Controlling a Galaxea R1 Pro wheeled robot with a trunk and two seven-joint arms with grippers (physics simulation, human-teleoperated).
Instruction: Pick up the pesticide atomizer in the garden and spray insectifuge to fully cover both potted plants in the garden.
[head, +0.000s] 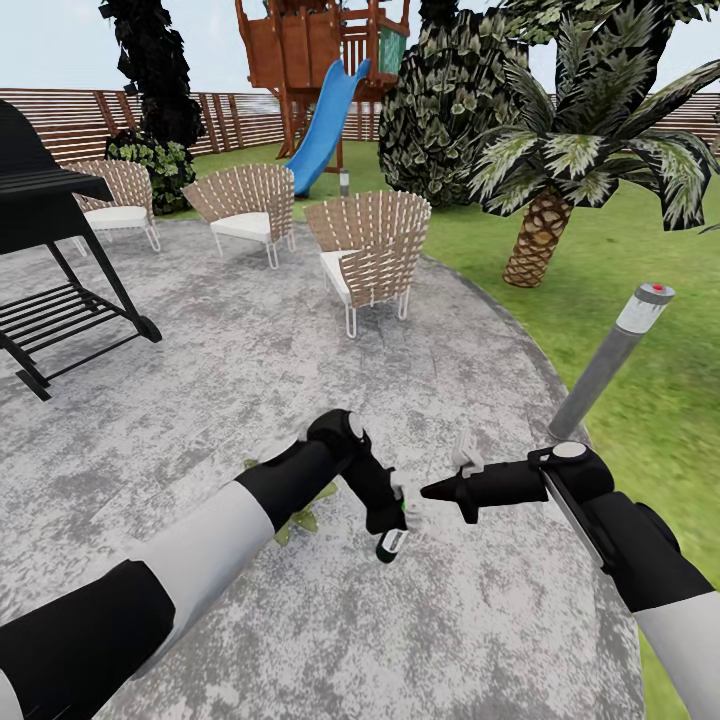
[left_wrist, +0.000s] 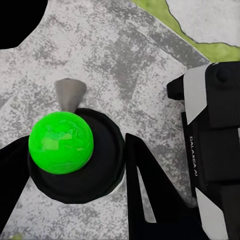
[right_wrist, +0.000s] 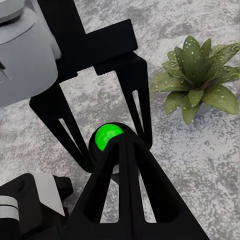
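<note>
I have both arms over the grey paving (head: 250, 380) of the garden, near its edge with the lawn (head: 620, 300). My left pincer (head: 392, 520) is clamped on the pesticide atomizer (head: 391, 543); in the head view the bottle hangs below the fingers with its green base and white label showing, held clear of the ground. The left wrist view looks down on the bottle's bright green end (left_wrist: 61, 142), seated between the dark fingers (left_wrist: 145, 190). My right pincer (head: 432, 491) points left at the same bottle, its tip just beside the whitish trigger head (head: 466, 452); its fingers appear drawn together into one point. The right wrist view shows the green end (right_wrist: 109, 137) framed by both pincers. One potted plant (right_wrist: 197, 75) sits on the paving nearby, partly hidden under my left forearm in the head view (head: 300, 520). A grey bollard (head: 612, 360) stands at the right, on the lawn's edge.
</note>
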